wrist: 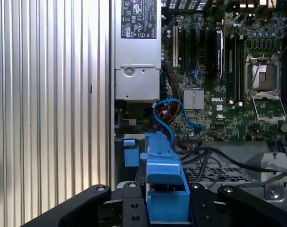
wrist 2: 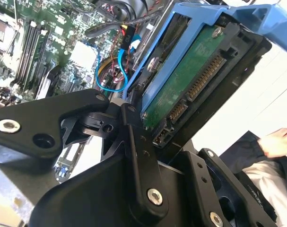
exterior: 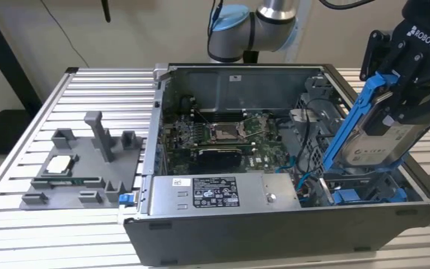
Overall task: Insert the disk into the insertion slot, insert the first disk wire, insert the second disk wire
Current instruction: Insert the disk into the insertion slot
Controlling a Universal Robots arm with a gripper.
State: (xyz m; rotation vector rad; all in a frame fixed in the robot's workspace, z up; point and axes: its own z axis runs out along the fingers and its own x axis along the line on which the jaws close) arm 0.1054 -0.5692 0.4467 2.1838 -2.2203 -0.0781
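Observation:
My gripper point(exterior: 398, 103) is shut on the disk point(exterior: 383, 143), a silver-grey drive with a white label in a bright blue carrier frame point(exterior: 349, 120). The disk hangs tilted, its lower end over the insertion slot point(exterior: 364, 193) at the open case's front corner, on the exterior view's right. In the second wrist view the disk's green circuit board point(wrist 2: 190, 85) and connector end face the camera between the black fingers point(wrist 2: 136, 142). The first wrist view looks down the blue carrier point(wrist: 164, 175) toward the bay. A thin blue wire point(wrist: 169, 113) loops loose beside the bay, with black cables near it.
The open computer case point(exterior: 275, 235) lies on a slatted aluminium table point(exterior: 88, 84). A grey power supply box point(exterior: 215, 193) sits beside the bay, with the motherboard point(exterior: 223, 134) behind it. A grey fixture plate point(exterior: 80, 168) lies on the exterior view's left. A person's hand point(wrist 2: 278, 142) rests outside the case.

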